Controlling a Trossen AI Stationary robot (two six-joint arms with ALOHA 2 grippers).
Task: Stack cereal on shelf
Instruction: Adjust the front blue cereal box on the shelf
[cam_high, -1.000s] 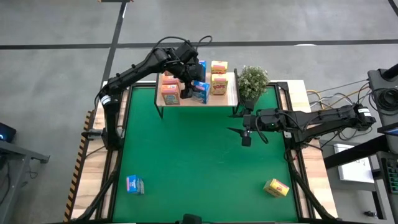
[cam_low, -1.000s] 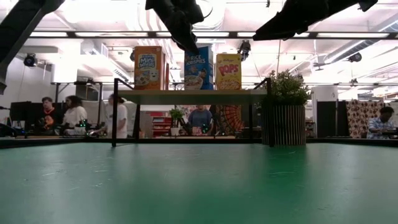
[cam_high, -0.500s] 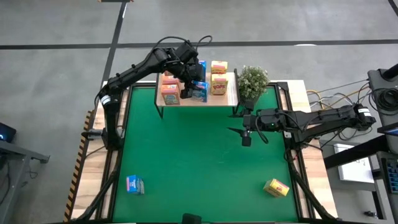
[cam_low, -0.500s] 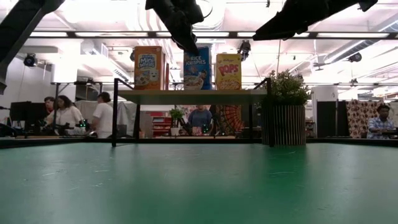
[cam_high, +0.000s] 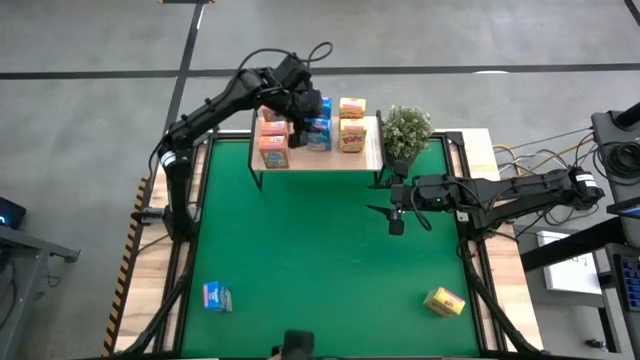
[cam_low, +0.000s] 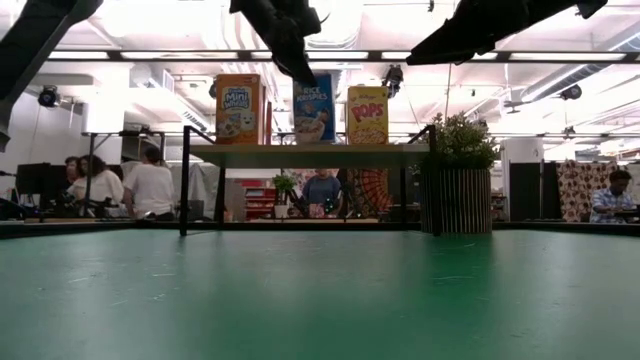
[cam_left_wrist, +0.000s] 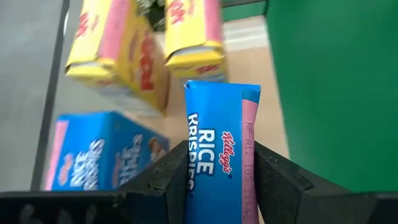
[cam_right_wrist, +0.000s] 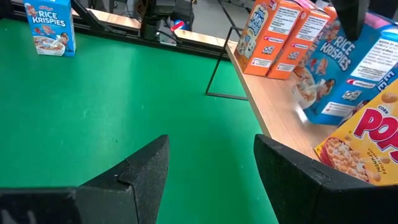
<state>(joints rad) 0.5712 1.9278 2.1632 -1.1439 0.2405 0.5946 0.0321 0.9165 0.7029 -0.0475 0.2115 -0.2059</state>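
The left pincer (cam_left_wrist: 217, 180) pinches a glossy blue cardboard cereal box (cam_left_wrist: 219, 158) above the light-wood shelf (cam_high: 370, 150) at the desk's far edge, among orange-pink boxes (cam_high: 273, 150) and yellow boxes (cam_high: 351, 135). The right pincer (cam_right_wrist: 211, 168) hovers spread over the green mat (cam_high: 320, 250) near the shelf's right end. One blue box (cam_high: 217, 296) and one yellow box (cam_high: 444, 301) lie near the desk's front corners.

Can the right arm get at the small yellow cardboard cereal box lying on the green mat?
Probably yes: the yellow cardboard cereal box lies alone on the green mat, and the right tool hovers open and empty.
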